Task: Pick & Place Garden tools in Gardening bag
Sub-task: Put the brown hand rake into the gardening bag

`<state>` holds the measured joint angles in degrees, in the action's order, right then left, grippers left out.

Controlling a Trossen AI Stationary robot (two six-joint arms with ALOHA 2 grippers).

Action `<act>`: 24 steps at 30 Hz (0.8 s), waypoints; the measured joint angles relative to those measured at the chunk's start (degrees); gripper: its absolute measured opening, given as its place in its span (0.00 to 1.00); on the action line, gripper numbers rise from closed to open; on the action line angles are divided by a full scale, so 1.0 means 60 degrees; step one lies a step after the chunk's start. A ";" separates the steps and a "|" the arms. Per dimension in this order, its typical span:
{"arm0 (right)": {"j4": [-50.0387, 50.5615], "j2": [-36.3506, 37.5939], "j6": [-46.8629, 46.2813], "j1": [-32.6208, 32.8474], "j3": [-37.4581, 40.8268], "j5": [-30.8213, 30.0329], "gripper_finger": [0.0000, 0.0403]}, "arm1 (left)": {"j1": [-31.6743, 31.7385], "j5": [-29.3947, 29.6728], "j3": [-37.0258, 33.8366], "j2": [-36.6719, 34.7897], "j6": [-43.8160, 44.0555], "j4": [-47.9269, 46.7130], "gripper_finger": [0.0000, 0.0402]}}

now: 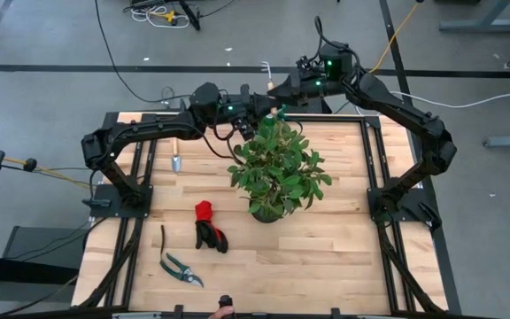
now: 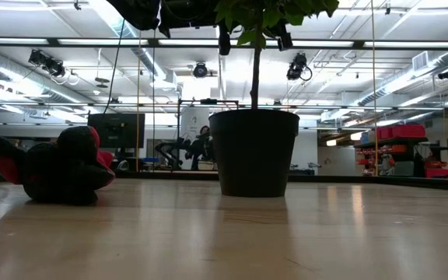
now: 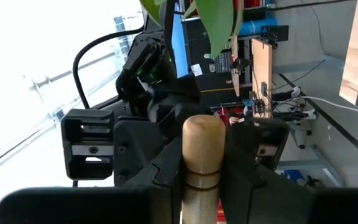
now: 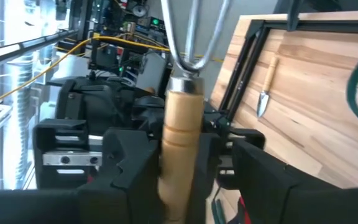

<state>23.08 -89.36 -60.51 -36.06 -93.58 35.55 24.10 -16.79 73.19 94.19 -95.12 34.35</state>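
**Q:** Both arms sit closest to the overhead lens. How do they stand?

**A:** They meet at the table's (image 1: pixel 343 266) far edge, above the potted plant (image 1: pixel 277 168). The left gripper (image 3: pixel 204 165) is clenched on a wooden handle (image 3: pixel 202 140), whose rounded butt points toward the plant. The right gripper (image 4: pixel 182 158) is part open around the turned handle of a hand rake (image 4: pixel 180 112). The steel ferrule and bent wire tines project away from the plant.

**Q:** One tool or two?

**A:** One. In each wrist view the long axis runs crosswise to the fingers, which would fit a single tool shared end to end.

**Q:** Which relation governs the next move?

**A:** The direction of the gardening bag from the jaws, and no view shows the bag. It may lie under the foliage or the arms. Until it is found, the tool's axis cannot be lined up with an opening.

**Q:** And the remaining items, in descending size?

**A:**
- **Plant:** broad glossy leaves over a smooth, dark, tapered pot (image 2: pixel 255 152).
- **Gloves** (image 1: pixel 209 226)**:** red and black, soft and crumpled, lying just beside the pot on the left arm's side.
- **Pruning shears** (image 1: pixel 181 266)**:** dark, with thin curved handles, lying nearer the front edge.
- **Trowel** (image 1: pixel 175 159)**:** a wooden grip and a pointed metal blade, lying lengthwise near the left arm's base.

**Q:** Which arm is nearer these?

**A:** The left. All three loose tools lie on its half of the pale planked surface.
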 joint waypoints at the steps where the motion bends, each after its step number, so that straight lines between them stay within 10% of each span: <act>1: 0.0068 0.0000 0.0030 -0.0035 0.0000 -0.0008 0.50 | 0.0000 0.0030 0.0000 0.0000 0.0000 -0.0006 0.20; 24: -0.0406 0.0211 0.0169 -0.1046 0.0000 0.0543 0.49 | 0.0011 0.0868 0.0000 0.0007 0.0645 -0.0277 0.20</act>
<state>20.64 -88.09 -59.49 -42.34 -93.58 38.81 24.16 -11.59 73.19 94.24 -91.25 32.69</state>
